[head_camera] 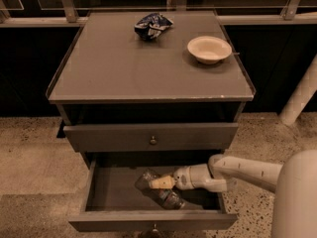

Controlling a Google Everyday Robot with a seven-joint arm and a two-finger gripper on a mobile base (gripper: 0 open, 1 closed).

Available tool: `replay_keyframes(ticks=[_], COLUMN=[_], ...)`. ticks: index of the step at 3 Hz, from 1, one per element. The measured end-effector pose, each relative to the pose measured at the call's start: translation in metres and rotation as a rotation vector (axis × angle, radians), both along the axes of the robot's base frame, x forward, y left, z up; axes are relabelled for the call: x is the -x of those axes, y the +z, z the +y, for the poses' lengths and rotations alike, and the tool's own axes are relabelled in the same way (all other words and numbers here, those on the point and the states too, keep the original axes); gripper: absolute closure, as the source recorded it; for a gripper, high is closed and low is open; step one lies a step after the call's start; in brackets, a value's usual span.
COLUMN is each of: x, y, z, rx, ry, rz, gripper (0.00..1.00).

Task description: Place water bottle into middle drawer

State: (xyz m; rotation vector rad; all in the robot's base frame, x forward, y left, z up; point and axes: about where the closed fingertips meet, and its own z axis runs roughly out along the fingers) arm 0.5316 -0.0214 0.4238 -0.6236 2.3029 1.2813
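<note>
The water bottle point(170, 198) lies slanted on the grey floor of the open middle drawer point(113, 191), pulled out at the bottom of the cabinet. My gripper point(161, 182) reaches in from the right on the white arm point(242, 170), and its tip sits right over the bottle's middle, touching or nearly touching it. The bottle's upper end shows to the left of the gripper and its lower end shows below it.
A closed grey drawer point(152, 136) with a brass knob sits above the open one. On the cabinet top point(124, 68) are a blue and white snack bag point(152, 24) and a cream bowl point(209, 48). A white post point(300, 98) stands to the right on the speckled floor.
</note>
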Motion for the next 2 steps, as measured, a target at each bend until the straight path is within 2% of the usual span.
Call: replay_keyframes(ticks=[1, 2], x=[0.0000, 0.0000], y=[0.0000, 0.0000], z=[0.0000, 0.0001], rx=[0.000, 0.000], ry=[0.000, 0.000], rz=[0.000, 0.000], gripper=[0.00, 0.00])
